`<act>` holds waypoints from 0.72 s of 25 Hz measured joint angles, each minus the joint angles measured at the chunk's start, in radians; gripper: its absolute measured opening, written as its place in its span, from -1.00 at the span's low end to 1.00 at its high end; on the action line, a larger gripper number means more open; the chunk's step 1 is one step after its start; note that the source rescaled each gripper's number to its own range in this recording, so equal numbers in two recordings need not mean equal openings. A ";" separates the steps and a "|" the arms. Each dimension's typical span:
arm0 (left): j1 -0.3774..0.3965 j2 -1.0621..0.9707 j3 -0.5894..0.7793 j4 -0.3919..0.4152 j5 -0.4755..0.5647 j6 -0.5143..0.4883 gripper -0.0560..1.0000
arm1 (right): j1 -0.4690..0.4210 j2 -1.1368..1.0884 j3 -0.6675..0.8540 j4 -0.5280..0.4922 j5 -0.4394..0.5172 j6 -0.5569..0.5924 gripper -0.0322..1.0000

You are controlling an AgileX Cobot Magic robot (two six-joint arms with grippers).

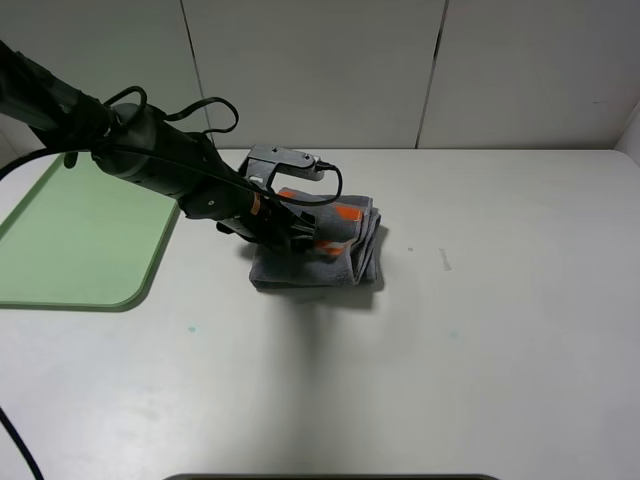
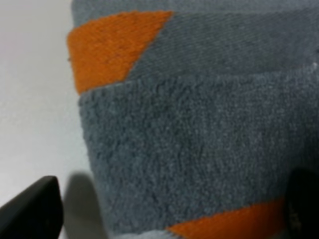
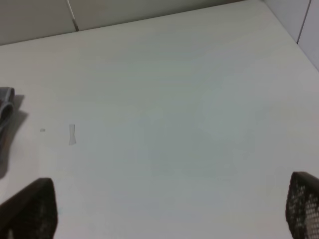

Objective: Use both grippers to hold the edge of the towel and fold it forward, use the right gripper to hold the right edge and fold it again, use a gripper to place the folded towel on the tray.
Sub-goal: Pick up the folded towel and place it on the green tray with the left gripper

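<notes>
The towel (image 1: pixel 330 255) lies folded into a small thick pad on the white table, dark grey with orange patches showing. My left gripper (image 1: pixel 300 235) hangs low over its left part. In the left wrist view the towel (image 2: pixel 199 149) fills the frame and the left gripper (image 2: pixel 167 214) is open, its jaws wide apart, one fingertip (image 2: pixel 30 211) over bare table beside the towel's edge. The pale green tray (image 1: pixel 80 240) lies to the left of the towel. My right gripper (image 3: pixel 167 209) is open and empty over bare table; a sliver of the towel (image 3: pixel 5 107) shows at that view's edge.
The white table (image 1: pixel 480 330) stretches to the right and front of the towel. A white panelled wall (image 1: pixel 400 70) stands behind it. The right arm is out of the exterior view. A small mark (image 3: pixel 72 134) sits on the table.
</notes>
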 joint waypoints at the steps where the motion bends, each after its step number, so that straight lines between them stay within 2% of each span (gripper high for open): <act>1: 0.000 0.000 0.000 0.000 -0.006 0.000 0.64 | 0.000 0.000 0.000 0.000 0.000 0.000 1.00; 5: 0.000 0.006 0.000 -0.001 -0.025 -0.012 0.33 | 0.000 0.000 0.000 0.000 0.000 0.000 1.00; 13: 0.000 0.006 0.000 -0.002 -0.042 -0.017 -0.58 | 0.000 0.000 0.000 0.000 0.000 0.000 1.00; 14: 0.000 0.006 0.000 -0.002 -0.041 -0.020 -0.63 | 0.000 0.000 0.000 0.000 0.000 0.000 1.00; 18: 0.000 0.006 0.000 -0.002 -0.041 -0.046 -0.63 | 0.000 0.000 0.000 0.000 0.000 0.000 1.00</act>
